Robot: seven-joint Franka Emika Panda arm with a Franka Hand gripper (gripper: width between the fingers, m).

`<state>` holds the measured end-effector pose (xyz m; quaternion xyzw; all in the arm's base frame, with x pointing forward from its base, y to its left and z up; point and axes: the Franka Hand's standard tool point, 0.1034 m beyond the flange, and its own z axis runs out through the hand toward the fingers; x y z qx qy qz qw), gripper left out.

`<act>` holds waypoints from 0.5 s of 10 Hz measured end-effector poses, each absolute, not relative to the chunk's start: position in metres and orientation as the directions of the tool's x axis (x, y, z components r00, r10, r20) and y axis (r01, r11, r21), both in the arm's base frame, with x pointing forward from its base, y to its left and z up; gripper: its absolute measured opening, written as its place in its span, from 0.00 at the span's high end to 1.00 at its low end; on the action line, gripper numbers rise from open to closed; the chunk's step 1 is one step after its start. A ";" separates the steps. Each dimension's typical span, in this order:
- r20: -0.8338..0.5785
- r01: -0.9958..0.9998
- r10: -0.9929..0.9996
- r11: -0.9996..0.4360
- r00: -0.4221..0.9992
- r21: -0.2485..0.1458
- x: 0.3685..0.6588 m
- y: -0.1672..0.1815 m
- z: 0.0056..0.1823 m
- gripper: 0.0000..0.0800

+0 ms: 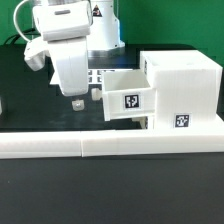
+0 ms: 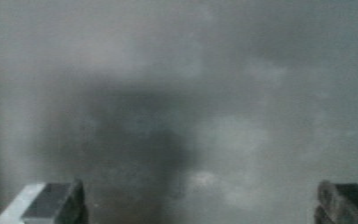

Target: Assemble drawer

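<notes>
The white drawer casing (image 1: 186,82) stands at the exterior view's right. One open-top tray (image 1: 127,94) with a square tag sticks partly out of its upper slot toward the exterior view's left. A second tag (image 1: 181,122) shows lower on the unit's front; I cannot tell whether it sits on the casing or on a second tray. My gripper (image 1: 75,101) hangs just left of the protruding tray, low over the black table, apart from the tray. In the wrist view my gripper (image 2: 202,205) has its fingers (image 2: 51,203) wide apart with only blurred grey surface between them.
A long low white border bar (image 1: 100,147) runs along the front of the table, right before the casing. The marker board (image 1: 98,75) lies behind the gripper. The robot's white arm (image 1: 70,30) fills the upper left.
</notes>
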<state>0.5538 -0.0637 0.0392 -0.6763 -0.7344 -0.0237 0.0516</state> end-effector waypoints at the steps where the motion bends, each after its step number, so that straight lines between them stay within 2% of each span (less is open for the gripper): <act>1: 0.108 0.996 0.991 0.080 -0.076 -0.036 0.554 -0.065 0.039 0.19; 5: 0.112 0.994 0.989 0.099 -0.095 -0.034 0.557 -0.055 0.037 0.19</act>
